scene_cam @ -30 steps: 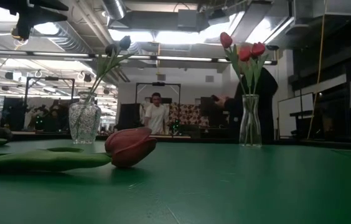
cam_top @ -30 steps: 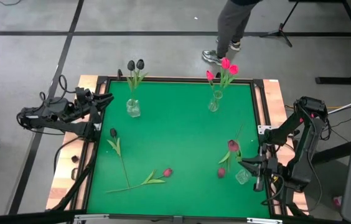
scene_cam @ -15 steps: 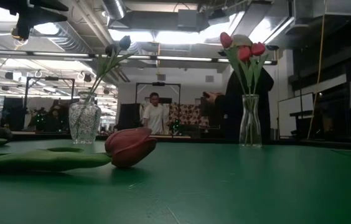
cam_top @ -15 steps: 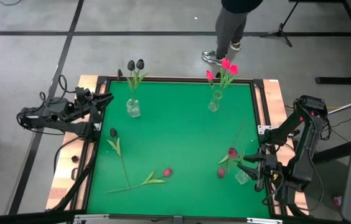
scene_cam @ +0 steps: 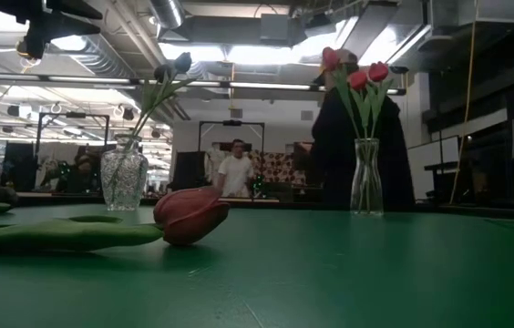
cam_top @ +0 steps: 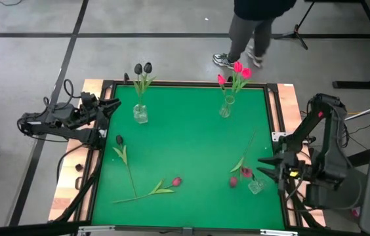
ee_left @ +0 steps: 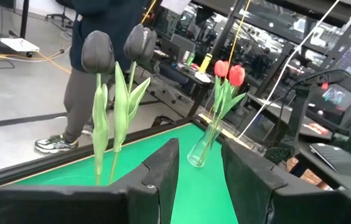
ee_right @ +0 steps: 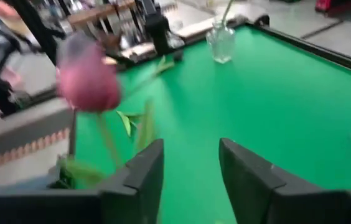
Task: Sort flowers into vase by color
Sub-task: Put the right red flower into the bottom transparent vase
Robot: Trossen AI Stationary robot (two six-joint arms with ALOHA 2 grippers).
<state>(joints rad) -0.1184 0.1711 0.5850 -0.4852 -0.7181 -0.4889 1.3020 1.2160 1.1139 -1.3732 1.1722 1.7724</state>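
Right, a busy green table point(cam_top: 191, 137): at the far edge a round glass vase point(cam_top: 140, 114) carries two black tulips point(cam_top: 142, 68), and a slim vase point(cam_top: 226, 107) to its right holds the pink-red tulips point(cam_top: 237, 71). A third small vase point(cam_top: 256, 186) sits near the right edge with a dark maroon tulip point(cam_top: 245, 172) leaning out of it. Three more flowers lie flat on the mat: a black tulip point(cam_top: 119, 139) near the left edge, a maroon tulip point(cam_top: 176, 181) toward the front and another just left of the small vase. A person point(cam_top: 257, 26) walks past beyond the far edge, dark against the room in the low view, directly behind the slim vase.

Since a second ago the right arm has pulled back toward the table's right edge, and the maroon tulip has dropped lower and tilted over in its vase. The person has also moved along to the right.

Now the right gripper point(cam_top: 270, 172) hovers just beside the small vase, fingers point(ee_right: 144, 171) parted with nothing between them; a blurred tulip head shows off to one side, clear of them. The left gripper point(cam_top: 109, 105) waits at the table's left edge, its jaws apart and empty, facing the round vase.
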